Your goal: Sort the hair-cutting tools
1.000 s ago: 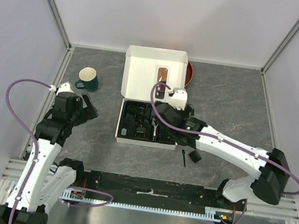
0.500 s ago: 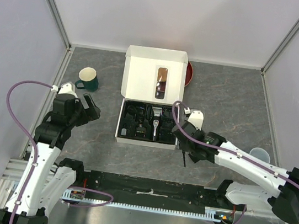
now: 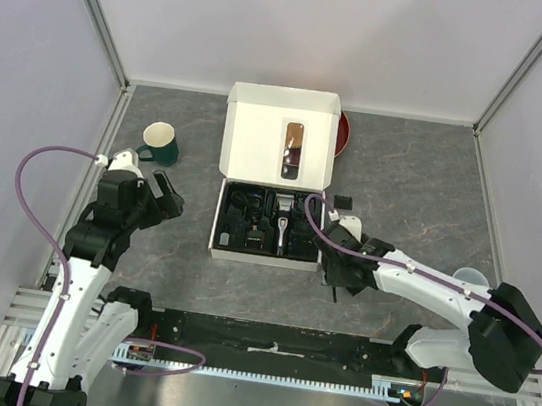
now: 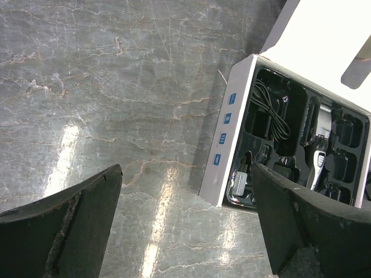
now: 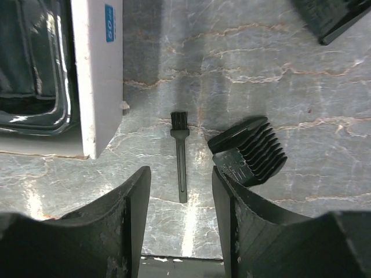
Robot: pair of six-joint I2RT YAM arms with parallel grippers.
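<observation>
The white box's [image 3: 219, 218] black tray holds the black-and-silver clipper [image 3: 280, 227], a coiled black cable [image 4: 272, 113] and several comb guards; the clipper also shows in the left wrist view [image 4: 317, 152]. My right gripper [image 3: 338, 276] is open and empty, low over the table right of the box. The thin black brush [image 5: 181, 162] lies between and just ahead of its fingers [image 5: 181, 211]. A black comb guard [image 5: 249, 152] lies next to the right finger. Another guard [image 3: 342, 202] lies farther back, also in the right wrist view [image 5: 327, 17]. My left gripper [image 3: 163, 193] is open and empty, left of the box.
The box lid [image 3: 281, 134] stands open behind the tray, with a red dish [image 3: 343, 132] behind it. A green mug [image 3: 161, 142] is at the back left. A clear cup [image 3: 469, 280] stands at the right, beside my right arm.
My right gripper has left the box tray, swung right and come down over the brush. The clipper now shows uncovered in the tray. The left arm has barely moved.
</observation>
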